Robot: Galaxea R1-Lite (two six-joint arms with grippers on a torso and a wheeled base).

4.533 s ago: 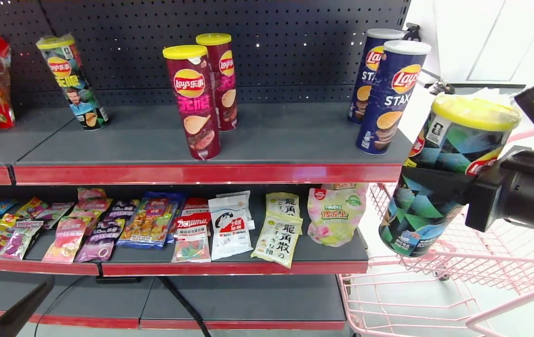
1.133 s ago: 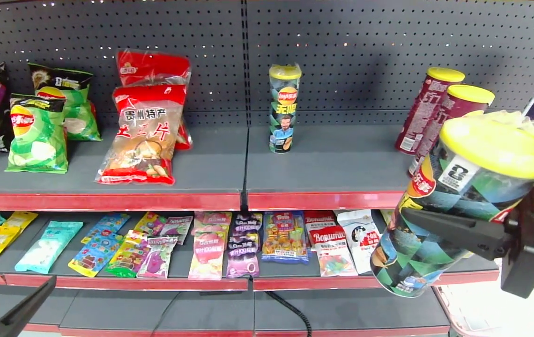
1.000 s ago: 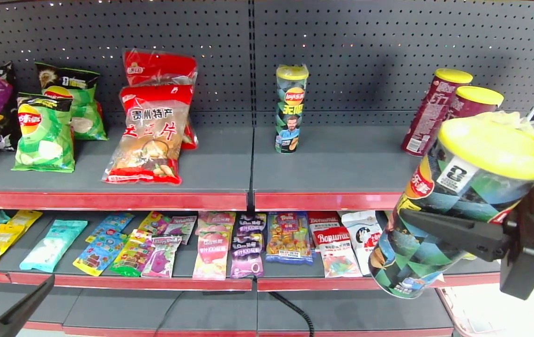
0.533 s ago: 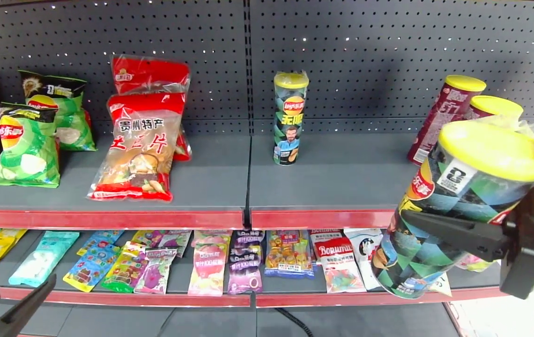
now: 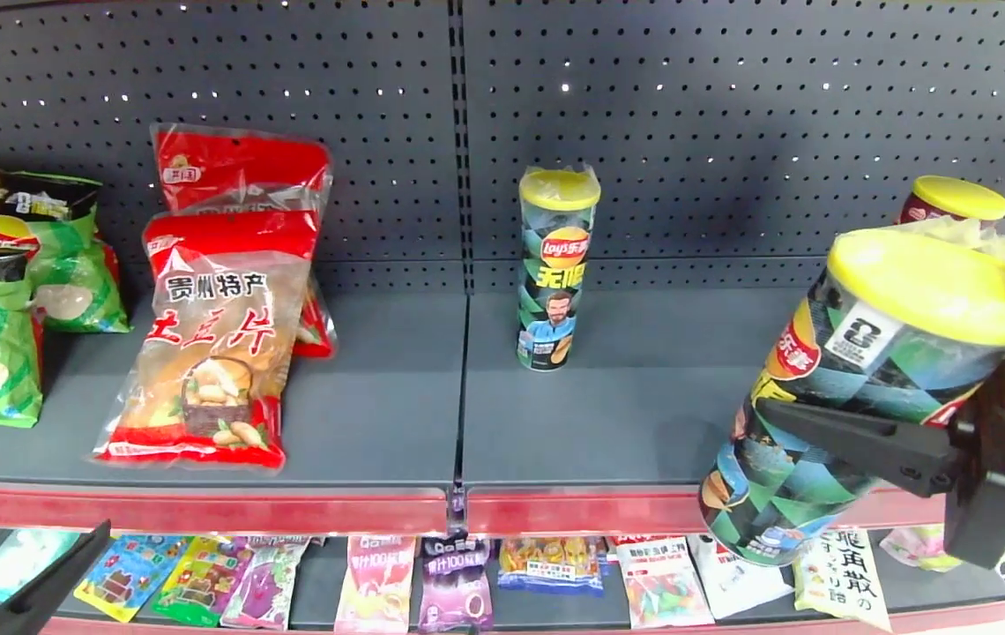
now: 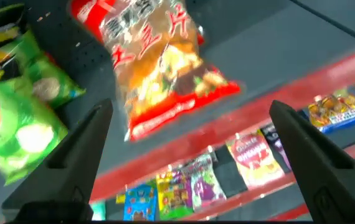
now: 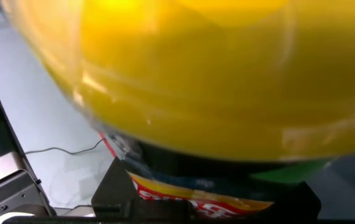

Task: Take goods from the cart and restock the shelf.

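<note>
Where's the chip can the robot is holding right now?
Head view, far right: the held can is tilted in the right gripper, right of the matching can standing on the upper shelf.

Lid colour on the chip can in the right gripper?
Yellow lid on the green-and-blue patterned can; the head view shows it best.

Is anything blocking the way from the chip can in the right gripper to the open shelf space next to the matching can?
Nothing visible does. The shelf is bare between the matching can and the dark red cans, and the held chip can hangs just in front of it.
</note>
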